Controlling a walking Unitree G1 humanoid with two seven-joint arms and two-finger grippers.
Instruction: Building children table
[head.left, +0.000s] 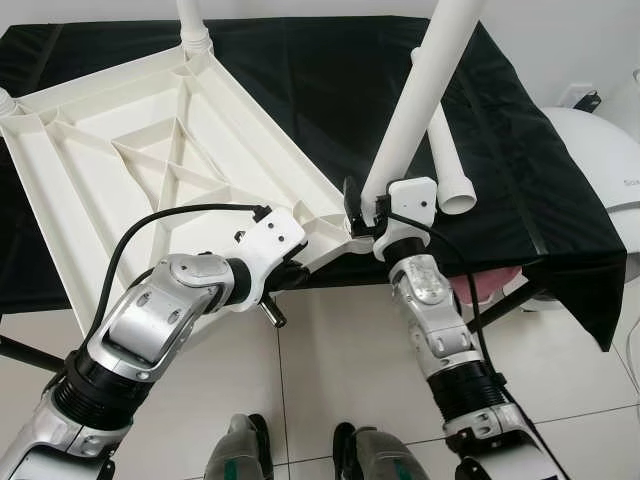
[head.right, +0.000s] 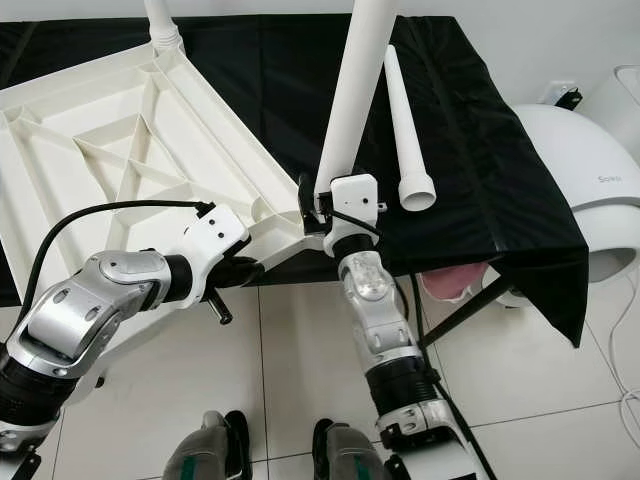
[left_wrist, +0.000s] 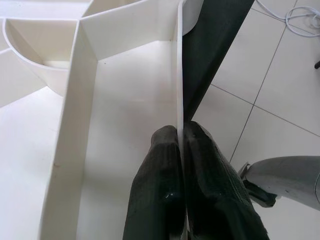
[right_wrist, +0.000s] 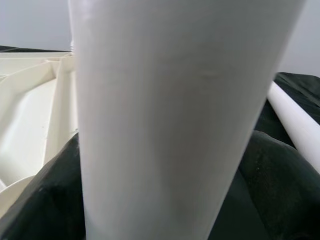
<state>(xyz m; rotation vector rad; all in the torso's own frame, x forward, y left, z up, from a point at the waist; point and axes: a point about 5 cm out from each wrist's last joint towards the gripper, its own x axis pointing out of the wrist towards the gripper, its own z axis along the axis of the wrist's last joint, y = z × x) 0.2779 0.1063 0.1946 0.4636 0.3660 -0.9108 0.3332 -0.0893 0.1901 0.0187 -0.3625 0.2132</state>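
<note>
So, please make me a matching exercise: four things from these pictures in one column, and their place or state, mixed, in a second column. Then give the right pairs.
Things
1. left gripper
2. right gripper
3. loose leg
4. upside-down tabletop

Places or states
A. lies flat on the black cloth
B. pinches the tabletop's thin edge wall
C. rests on the cloth, ribs facing up
D. holds a white leg standing at the tabletop's near corner

Pairs: 1-B, 2-D, 3-A, 4-C

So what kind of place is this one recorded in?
Probably a room in a home, used as a makeshift assembly spot: a pale tiled floor, a work table under a black cloth, and a white appliance with a wall socket behind it. The exact room is unclear.
</note>
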